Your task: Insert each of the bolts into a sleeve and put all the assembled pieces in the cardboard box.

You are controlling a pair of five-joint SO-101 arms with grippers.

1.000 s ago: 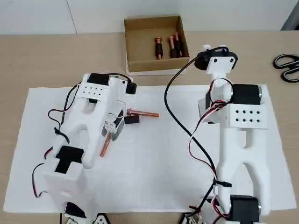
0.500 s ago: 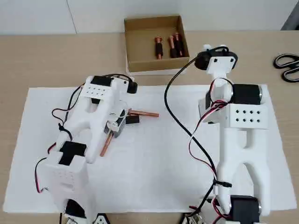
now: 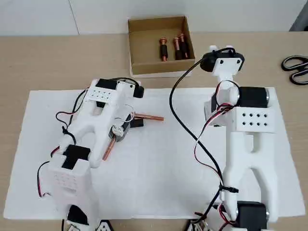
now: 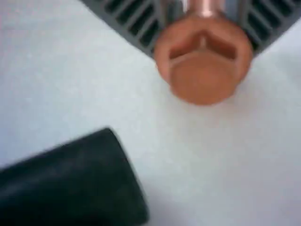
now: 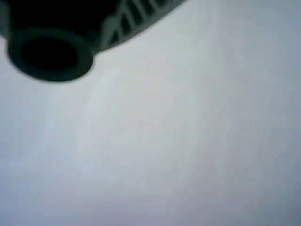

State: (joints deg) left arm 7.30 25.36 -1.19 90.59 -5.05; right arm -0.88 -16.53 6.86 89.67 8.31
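Observation:
My left gripper (image 3: 117,133) is shut on a copper bolt (image 3: 109,150) that slants down toward the mat's near side. The left wrist view shows the bolt's hex head (image 4: 202,63) between the ribbed jaws, just above the mat. A black sleeve (image 4: 70,183) lies close by. A second copper bolt (image 3: 148,117) lies flat on the mat with that black sleeve (image 3: 136,123) beside it. My right gripper (image 5: 61,19) is shut on another black sleeve (image 5: 49,55), seen end-on with its bore showing. The cardboard box (image 3: 139,48) at the back holds three assembled pieces (image 3: 174,46).
A white mat (image 3: 159,183) covers the table in front of both arms. The right arm (image 3: 245,120) stands over the mat's right part, with a black cable (image 3: 180,115) looping to its left. Scissors (image 3: 296,65) lie at the far right edge.
The left arm's lower part swung right and its gripper shifted slightly toward the lying bolt and sleeve, still holding its bolt. The right arm has not moved.

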